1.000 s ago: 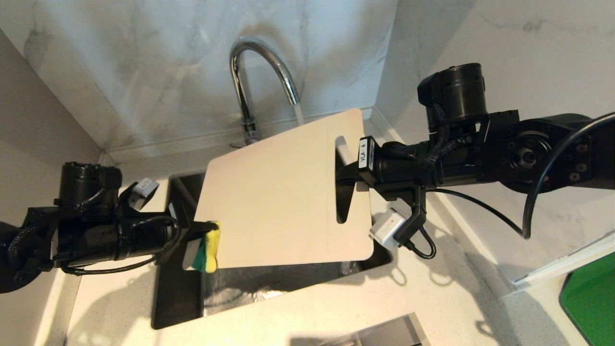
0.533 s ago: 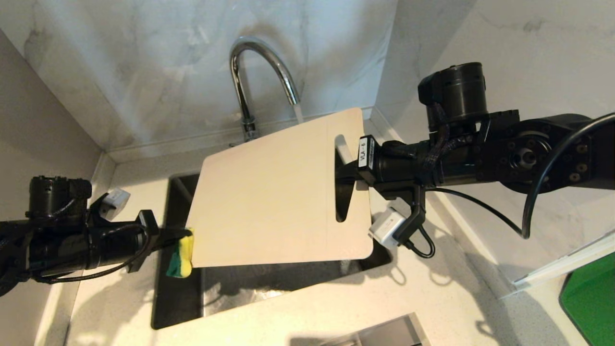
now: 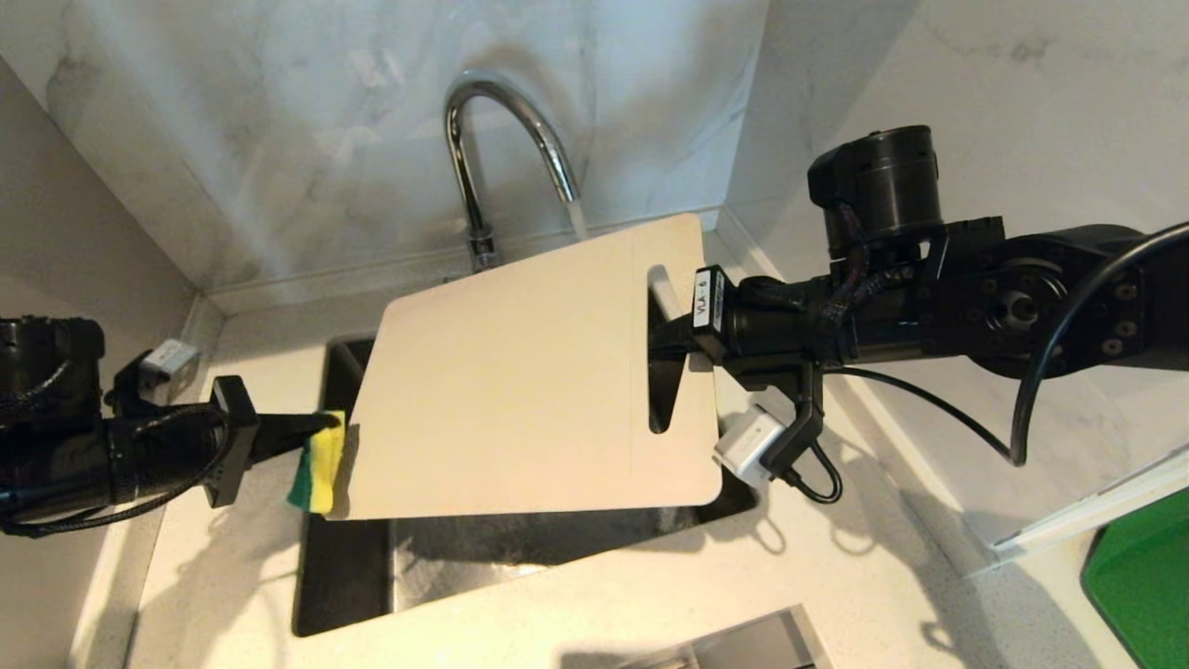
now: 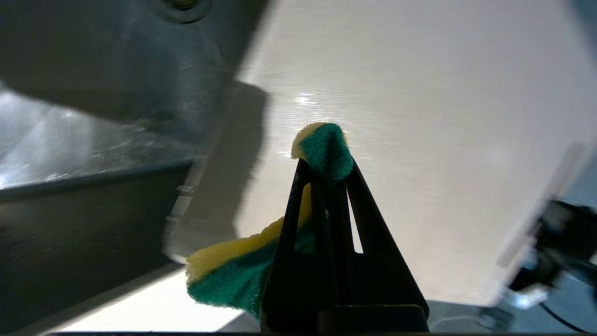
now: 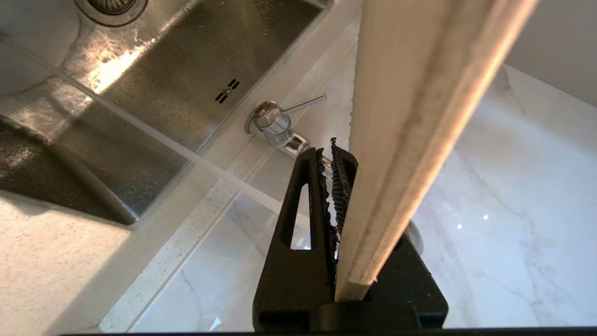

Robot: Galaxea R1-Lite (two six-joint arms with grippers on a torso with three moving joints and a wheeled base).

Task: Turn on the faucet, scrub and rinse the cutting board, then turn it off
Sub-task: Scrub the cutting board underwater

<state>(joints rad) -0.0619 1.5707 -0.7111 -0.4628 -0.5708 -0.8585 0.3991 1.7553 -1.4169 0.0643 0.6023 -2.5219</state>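
Note:
The beige cutting board (image 3: 520, 372) hangs tilted over the sink (image 3: 344, 576). My right gripper (image 3: 664, 358) is shut on its handle end beside the cutout. In the right wrist view the cutting board (image 5: 419, 116) runs edge-on past the right gripper (image 5: 332, 156). The chrome faucet (image 3: 502, 139) is running, and its stream (image 3: 576, 218) falls behind the board's far edge. The faucet's lever (image 5: 303, 103) sticks out sideways. My left gripper (image 3: 320, 432) is shut on a yellow-green sponge (image 3: 316, 460) at the board's left edge. Seen from the left wrist, the sponge (image 4: 322, 151) touches the board (image 4: 419, 140).
Marble walls close in behind and on both sides. The pale counter (image 3: 650, 595) surrounds the sink. A green tray (image 3: 1138, 585) lies at the far right. A metal edge (image 3: 734, 646) shows at the bottom. The sink basin (image 5: 163, 93) is wet.
My left gripper has drawn the sponge leftward, over the board's left part out to its left edge. The board's free left end has shifted left. The right arm has stayed put.

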